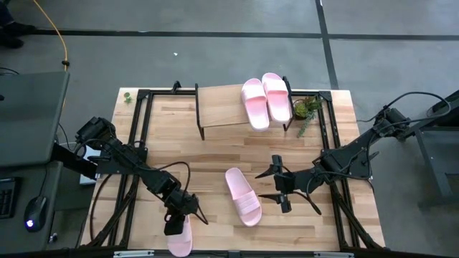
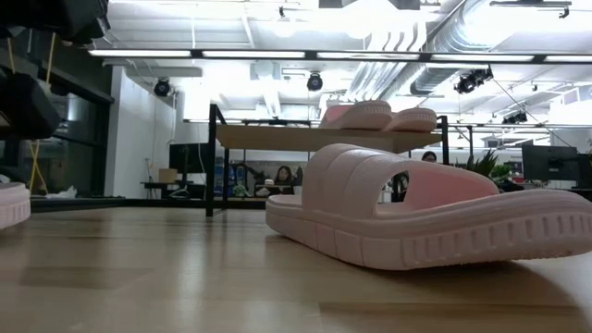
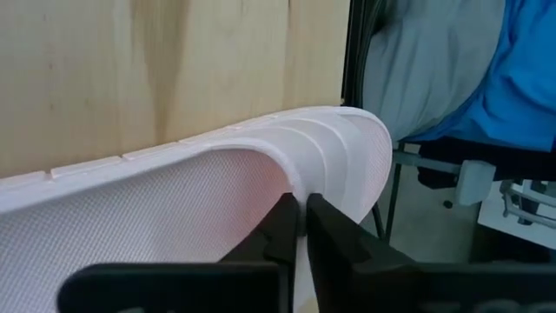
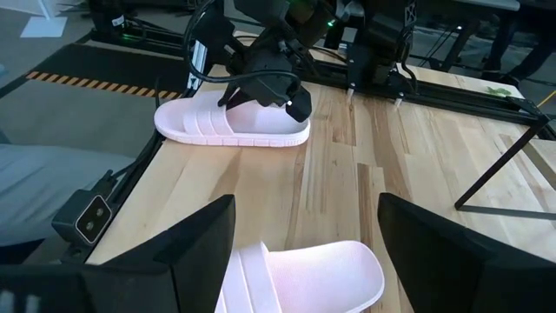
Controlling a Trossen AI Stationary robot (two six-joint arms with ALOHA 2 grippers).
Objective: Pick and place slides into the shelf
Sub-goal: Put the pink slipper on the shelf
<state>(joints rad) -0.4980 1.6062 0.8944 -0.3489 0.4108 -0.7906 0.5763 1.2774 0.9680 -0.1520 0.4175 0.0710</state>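
Observation:
Two pale pink slides [image 1: 265,100] lie side by side on the right half of the shelf [image 1: 219,107] at the far edge. A third slide [image 1: 242,196] rests sole-down at the table's middle and fills the low view [image 2: 435,217]. The fourth slide [image 1: 179,240] lies at the near left, its near end at the table's edge. My left gripper [image 1: 177,221] is shut on it and also shows in the right wrist view [image 4: 287,100]. My right gripper [image 1: 278,188] hangs open above the table, just right of the middle slide, with nothing between its fingers [image 4: 217,235]. My left gripper pinches the fourth slide's strap by its heel-side edge [image 3: 294,184] between its two fingers [image 3: 278,230]. They come from above and from the far side, slanting down. The ribbed strap [image 3: 343,152] arches beyond them. The slide lies sole-down on the table.
A small green plant [image 1: 307,109] stands by the shelf's right end. Black frame rails [image 1: 140,136] run along the table's left and right sides. A person in blue [image 3: 521,69] sits just past the middle of the near edge. Bare wood lies between the shelf and the middle slide.

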